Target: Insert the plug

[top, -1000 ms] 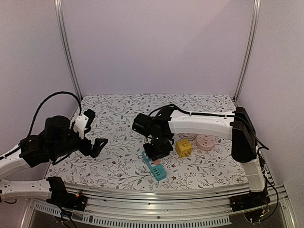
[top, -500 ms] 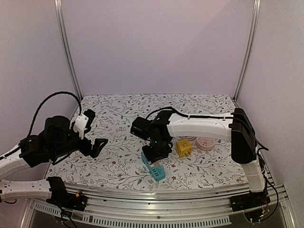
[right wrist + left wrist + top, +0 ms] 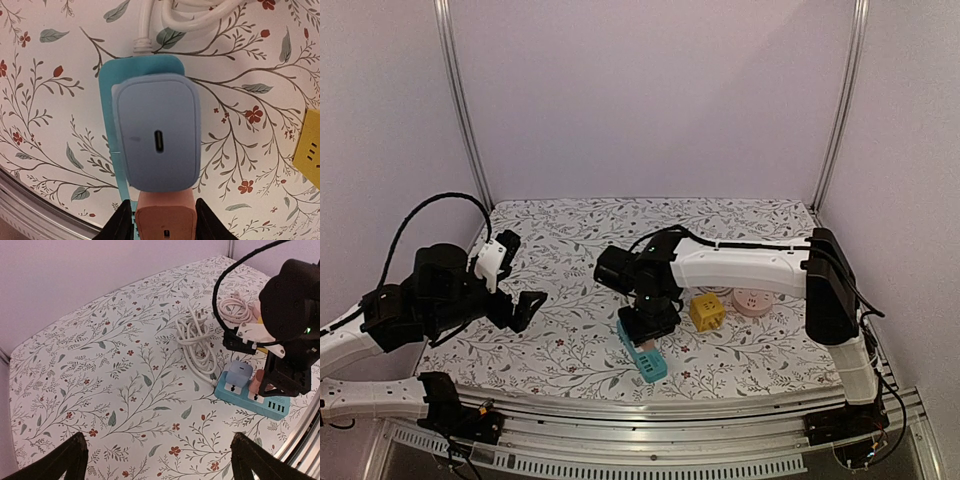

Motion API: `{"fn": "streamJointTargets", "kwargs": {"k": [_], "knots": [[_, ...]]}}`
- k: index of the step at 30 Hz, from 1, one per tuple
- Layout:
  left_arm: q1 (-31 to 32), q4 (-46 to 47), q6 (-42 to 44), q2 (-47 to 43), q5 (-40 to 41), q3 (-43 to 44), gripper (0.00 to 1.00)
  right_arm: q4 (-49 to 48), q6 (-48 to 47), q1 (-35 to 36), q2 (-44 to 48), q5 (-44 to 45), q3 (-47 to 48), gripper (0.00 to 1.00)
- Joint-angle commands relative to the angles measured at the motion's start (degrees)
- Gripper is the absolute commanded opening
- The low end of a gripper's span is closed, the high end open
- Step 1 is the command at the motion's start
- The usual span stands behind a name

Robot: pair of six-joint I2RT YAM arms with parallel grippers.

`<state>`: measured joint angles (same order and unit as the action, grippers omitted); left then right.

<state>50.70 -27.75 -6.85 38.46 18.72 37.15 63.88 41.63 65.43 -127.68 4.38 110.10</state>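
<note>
Two adapters stood side by side on the teal power strip [image 3: 256, 403], which lay near the front edge of the flowered table [image 3: 90, 365]. The task's plug [image 3: 165, 220] was the nearer one: a salmon-pink block with rounded corners and a small slot-shaped port in its upward face. It sat just beside, and seemingly touching, a larger lavender charger [image 3: 156, 140] with the same kind of port at its centre. The right gripper [image 3: 165, 222] was opening around the plug from above, a black finger [image 3: 122, 222] loose at each side. In the left wrist view the plug's lower end met the strip's top, though whether its prongs were fully seated could not be told.

A white cable [image 3: 196, 335] ran from the strip's far end into a loose coil on the table. A yellow cube [image 3: 707, 311] with socket holes sat just to the right of the strip.

The left gripper [image 3: 157, 450] hung above the left part of the table, well apart from the strip, jaws spread wide and holding nothing.
</note>
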Motion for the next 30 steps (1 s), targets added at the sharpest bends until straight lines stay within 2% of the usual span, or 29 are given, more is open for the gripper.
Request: {"fn": "streamJointTargets", "kwargs": {"k": [1,4,10,16,20,24,30], "knots": [[-0.7,0.3,0.3,-0.5,0.5,-0.8,0.99,2.1,1.3,0.9,-0.5,-1.4,3.4,0.46],[-0.7,0.3,0.2,-0.4,0.6,-0.8,0.99,2.1,1.2,0.8,0.4,-1.1,4.9,0.58],[-0.6,0.2,-0.2,-0.5,1.4,-0.7,0.99,3.3,1.4,0.8,2.2,0.0,6.9,0.67],[-0.7,-1.8,-2.2,-0.7,5.0,1.2,0.99,3.8,2.2,0.1,6.6,2.2,4.8,0.74],[-0.7,-2.9,-2.5,-0.7,8.1,3.3,0.99,3.3,3.3,-1.9,10.7,3.9,0.8,0.81],[-0.8,-3.5,-6.7,0.2,11.8,6.5,0.99,1.7,4.2,-5.4,15.6,4.9,-6.3,0.89],[-0.8,-5.1,-10.7,7.4,9.8,14.5,1.00,0.6,5.4,-10.3,20.5,5.3,-15.1,0.94]]}}
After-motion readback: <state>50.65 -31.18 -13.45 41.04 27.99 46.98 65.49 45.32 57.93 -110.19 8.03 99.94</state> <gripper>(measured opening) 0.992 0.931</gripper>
